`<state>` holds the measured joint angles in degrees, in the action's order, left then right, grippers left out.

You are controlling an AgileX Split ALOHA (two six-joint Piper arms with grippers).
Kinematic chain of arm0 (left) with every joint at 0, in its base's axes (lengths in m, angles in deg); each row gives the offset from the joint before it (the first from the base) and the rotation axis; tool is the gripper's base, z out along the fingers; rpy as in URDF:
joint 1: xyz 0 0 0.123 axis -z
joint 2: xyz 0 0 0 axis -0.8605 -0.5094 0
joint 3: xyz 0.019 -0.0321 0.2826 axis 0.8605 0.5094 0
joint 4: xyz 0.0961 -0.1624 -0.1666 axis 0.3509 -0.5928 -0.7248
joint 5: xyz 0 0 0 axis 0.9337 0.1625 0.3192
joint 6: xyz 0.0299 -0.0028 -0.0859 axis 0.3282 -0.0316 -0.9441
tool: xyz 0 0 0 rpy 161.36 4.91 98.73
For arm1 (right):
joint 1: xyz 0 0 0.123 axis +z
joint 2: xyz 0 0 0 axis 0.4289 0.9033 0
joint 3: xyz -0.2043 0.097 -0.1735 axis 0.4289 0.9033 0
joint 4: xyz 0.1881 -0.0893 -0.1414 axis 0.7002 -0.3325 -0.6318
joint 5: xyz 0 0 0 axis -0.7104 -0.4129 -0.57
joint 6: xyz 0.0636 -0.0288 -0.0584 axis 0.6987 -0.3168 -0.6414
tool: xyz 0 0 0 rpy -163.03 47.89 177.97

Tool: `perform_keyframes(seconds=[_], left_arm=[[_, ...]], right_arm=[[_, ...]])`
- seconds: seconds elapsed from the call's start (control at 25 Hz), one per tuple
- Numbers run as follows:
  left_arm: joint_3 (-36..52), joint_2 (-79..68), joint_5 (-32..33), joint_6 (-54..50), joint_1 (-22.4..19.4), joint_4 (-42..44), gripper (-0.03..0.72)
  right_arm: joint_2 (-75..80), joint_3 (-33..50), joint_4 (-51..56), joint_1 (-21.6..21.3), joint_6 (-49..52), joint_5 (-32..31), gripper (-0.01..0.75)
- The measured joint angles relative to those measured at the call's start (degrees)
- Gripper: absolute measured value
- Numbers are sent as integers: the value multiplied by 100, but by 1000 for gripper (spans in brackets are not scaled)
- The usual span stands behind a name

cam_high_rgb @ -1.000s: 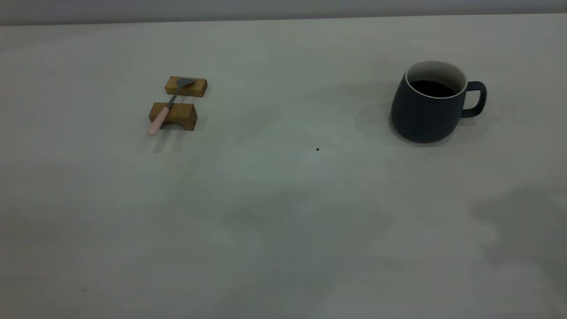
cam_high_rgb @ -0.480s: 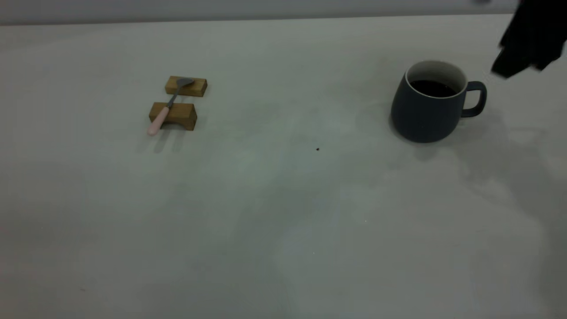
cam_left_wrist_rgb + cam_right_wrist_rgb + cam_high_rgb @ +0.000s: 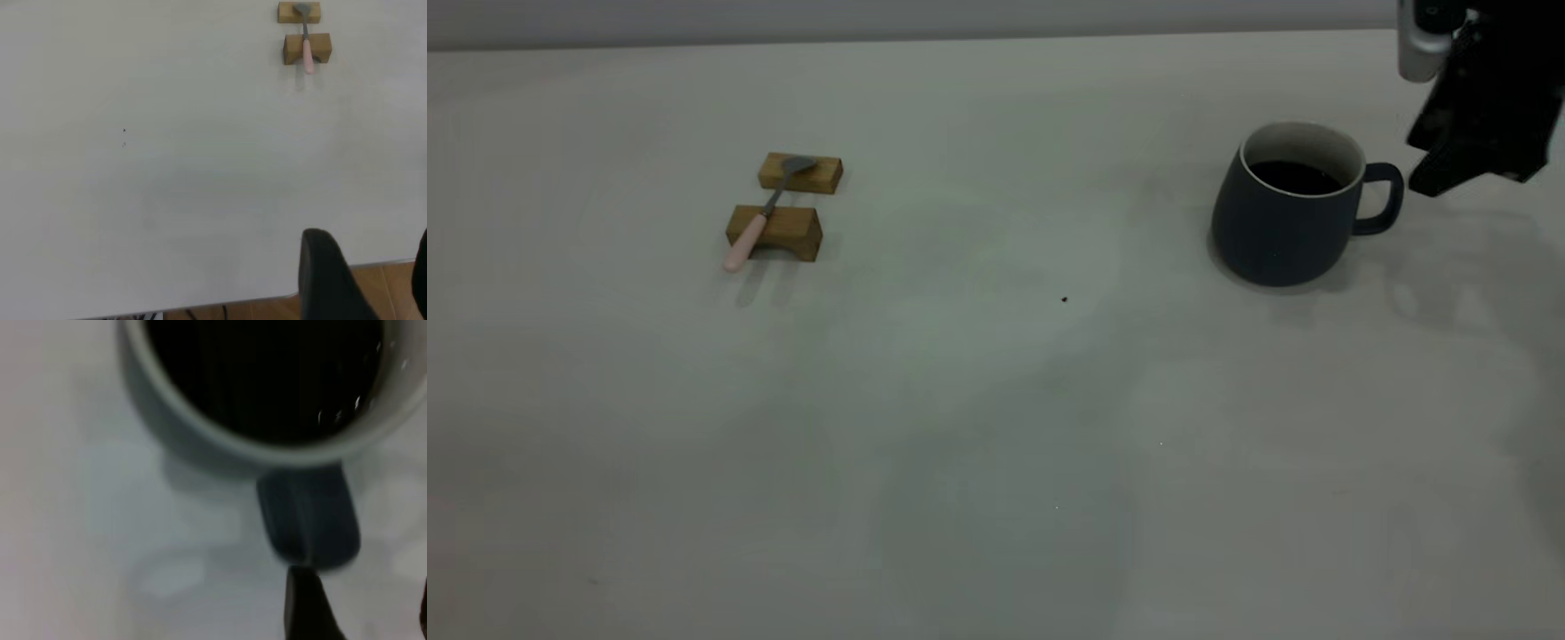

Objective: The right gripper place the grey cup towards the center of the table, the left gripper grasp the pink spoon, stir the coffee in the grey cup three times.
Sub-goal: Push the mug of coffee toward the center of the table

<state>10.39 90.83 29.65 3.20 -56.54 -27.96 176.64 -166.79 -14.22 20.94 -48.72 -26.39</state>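
The right gripper (image 3: 1427, 182) hangs just beside the loop handle of the grey cup (image 3: 1280, 222), at the desk's (image 3: 996, 427) right side, holding nothing; in the right wrist view its fingers (image 3: 303, 607) stand apart, the handle just ahead of the gap between them. The cup stands upright with dark coffee (image 3: 1294, 176) inside. Well apart on the left, the pink spoon (image 3: 760, 218) lies across two wooden blocks (image 3: 783, 233), while the left gripper (image 3: 363, 280) hovers empty over the desk's near edge, fingers spread.
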Motion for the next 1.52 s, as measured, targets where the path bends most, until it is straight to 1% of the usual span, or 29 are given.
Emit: perform_keyframes(seconds=[0.12,0.24,0.4,0.52,0.68,0.84,0.96,1.2,1.32,1.44,1.52], left_arm=[[0,0,0,0,0,0,388],[0,0,0,0,0,0,388],[0,0,0,5,0,0,388],[0,0,0,5,0,0,388],[0,0,0,5,0,0,388],[0,0,0,5,0,0,388],[0,0,0,5,0,0,388],[0,0,0,5,0,0,388],[0,0,0,5,0,0,388],[0,0,0,5,0,0,388],[0,0,0,0,0,0,388]], right_arm=[[183,-49,549,-1,-574,8,438],[341,-50,1000,-1,-928,31,438],[469,-50,1206,11,-1033,39,438],[478,-55,1272,115,-1052,43,438],[512,-55,1544,433,-1052,38,438],[610,-163,1853,912,-1052,19,438],[781,-410,2233,1269,-1052,35,438],[973,-674,2867,2003,-1052,299,438],[974,-676,2986,2212,-1052,403,438],[974,-676,3012,2248,-976,402,438],[924,-676,2990,2227,-741,396,438]])
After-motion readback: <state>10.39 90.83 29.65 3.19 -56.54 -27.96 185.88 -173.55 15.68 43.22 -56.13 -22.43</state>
